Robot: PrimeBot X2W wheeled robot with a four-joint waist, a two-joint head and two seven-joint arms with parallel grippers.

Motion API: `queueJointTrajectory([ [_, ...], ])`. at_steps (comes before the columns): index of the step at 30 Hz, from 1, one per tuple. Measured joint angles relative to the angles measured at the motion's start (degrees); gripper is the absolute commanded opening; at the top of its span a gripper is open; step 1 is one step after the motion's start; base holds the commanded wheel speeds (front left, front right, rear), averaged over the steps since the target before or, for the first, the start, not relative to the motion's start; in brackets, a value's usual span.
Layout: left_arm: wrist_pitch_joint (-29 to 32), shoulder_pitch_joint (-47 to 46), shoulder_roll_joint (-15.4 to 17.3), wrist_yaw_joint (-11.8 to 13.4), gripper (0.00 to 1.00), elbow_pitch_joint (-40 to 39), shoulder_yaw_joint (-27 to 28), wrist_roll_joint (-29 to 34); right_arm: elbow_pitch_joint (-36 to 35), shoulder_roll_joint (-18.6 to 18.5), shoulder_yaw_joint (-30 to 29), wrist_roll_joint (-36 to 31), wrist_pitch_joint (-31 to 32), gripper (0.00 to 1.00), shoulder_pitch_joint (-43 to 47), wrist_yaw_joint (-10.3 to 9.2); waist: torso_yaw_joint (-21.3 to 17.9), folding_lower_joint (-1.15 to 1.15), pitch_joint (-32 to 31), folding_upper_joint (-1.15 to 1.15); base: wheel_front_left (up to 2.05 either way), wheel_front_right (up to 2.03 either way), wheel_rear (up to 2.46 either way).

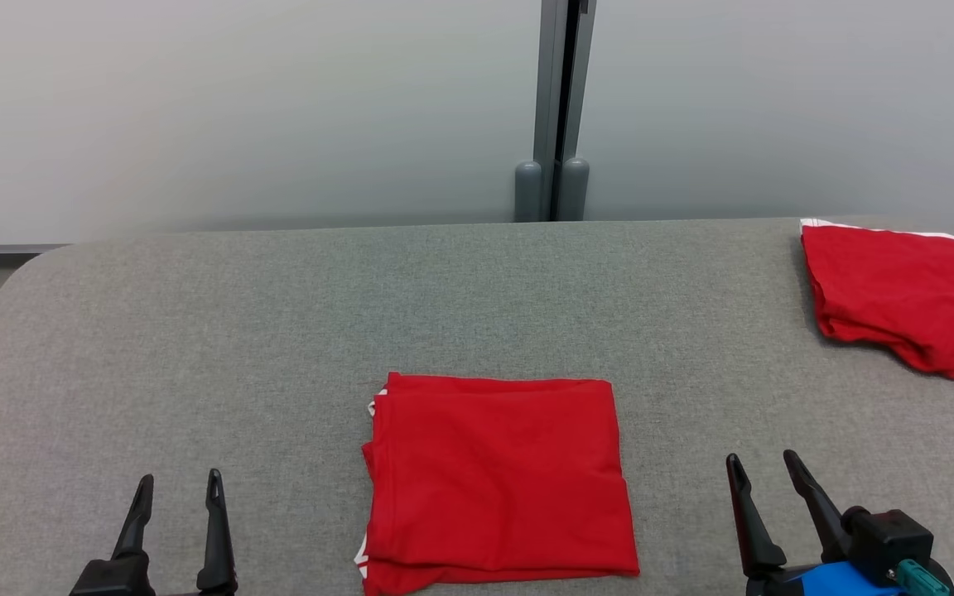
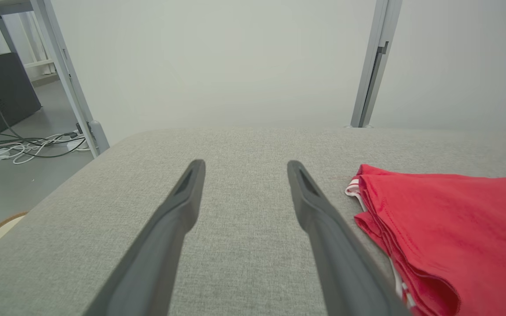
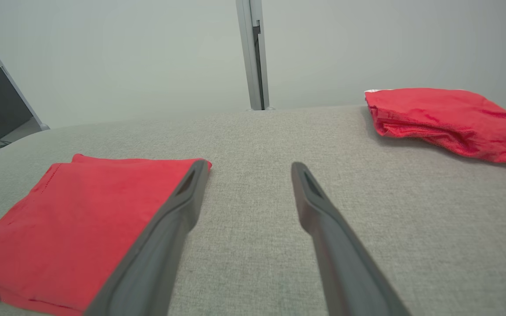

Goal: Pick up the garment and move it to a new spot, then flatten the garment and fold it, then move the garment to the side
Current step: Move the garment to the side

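Flanking the folded garment (image 1: 498, 480), left gripper (image 1: 180, 478) and right gripper (image 1: 761, 456) stand spread, empty; right wrist view adds a second red cloth (image 3: 446, 116), perhaps loosely folded.

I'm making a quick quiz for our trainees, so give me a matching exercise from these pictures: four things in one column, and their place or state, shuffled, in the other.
Things:
1. neatly folded red garment
2. rumpled red garment
3. left end effector
4. grey post

Place or state:
A. upright, at the back
B. open, lower left of the head view
C. far right corner
D. centre front, lying flat

Pairs: 1-D, 2-C, 3-B, 4-A.
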Motion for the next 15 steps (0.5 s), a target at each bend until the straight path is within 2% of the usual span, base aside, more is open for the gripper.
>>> queueJointTrajectory([
  [15, 0.0, -0.2, 0.9, -0.9, 1.00, -0.5, -1.4, -0.6, 0.1, 0.0, -1.1, -0.7, 0.0, 1.00, 0.0, 0.00, 0.2, 0.01, -0.1, 0.00, 0.00, 0.00, 0.00],
])
